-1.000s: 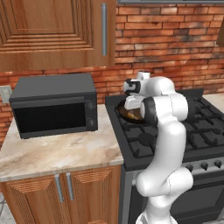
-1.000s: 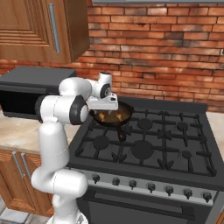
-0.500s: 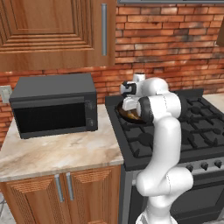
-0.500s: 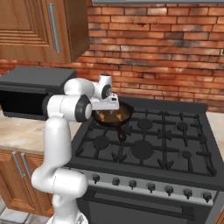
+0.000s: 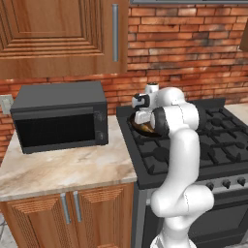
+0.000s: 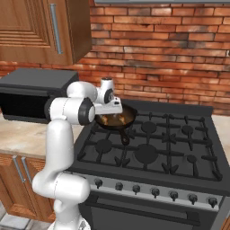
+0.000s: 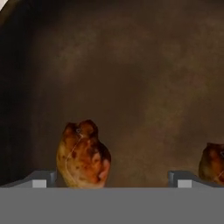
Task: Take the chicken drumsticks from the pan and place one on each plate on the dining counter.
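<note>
1. Brick walls and wooden cabinets frame a kitchen where a black stove stands beside a marbled worktop.
2. Nearest the cameras, the white arm rises from its base in front of the stove, climbs to a bent elbow, then folds forward and down toward the stove's back left burner.
3. On the worktop to the arm's left sits a black microwave, under a wall cabinet.
4. At the end of the arm, the gripper points steeply down into the pan, which rests on the back left burner with its dark handle angled toward the stove's front.
5. From the hand camera, the gripper's tips stand apart, low over the pan's brownish floor.
6. One drumstick lies between the tips, close to the left one; nothing is clamped.
7. A second drumstick lies just outside the right tip, at the picture's edge.
8. Behind the stove runs the red brick wall.
</note>
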